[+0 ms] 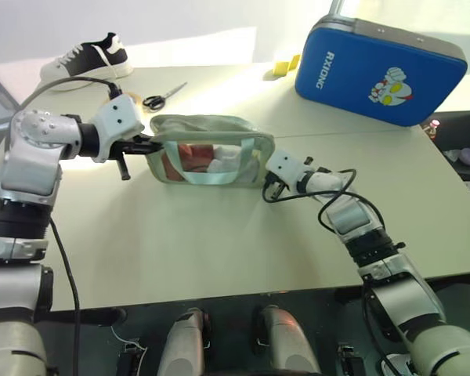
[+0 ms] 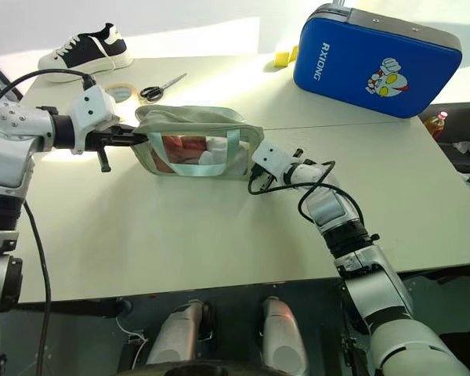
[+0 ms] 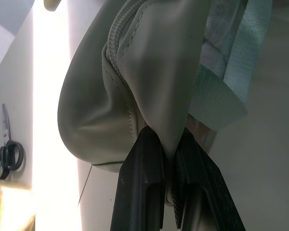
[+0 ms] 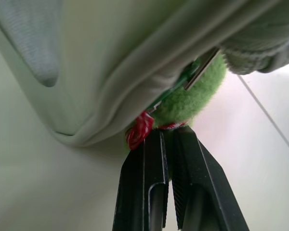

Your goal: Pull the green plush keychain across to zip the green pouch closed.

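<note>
Keychain (image 4: 190, 98) pinched, pouch (image 1: 211, 149) end clamped

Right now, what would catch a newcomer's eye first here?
The pouch mid-table, pinched at both ends: the left gripper clamps a fabric fold, the right gripper grips the keychain at the other end. Behind, a big blue case stands on the table's far right, with scissors and a sneaker far left.

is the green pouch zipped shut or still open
Looks shut: the green pouch's top lies flat with no gap, and the green plush keychain sits at its right end.
</note>
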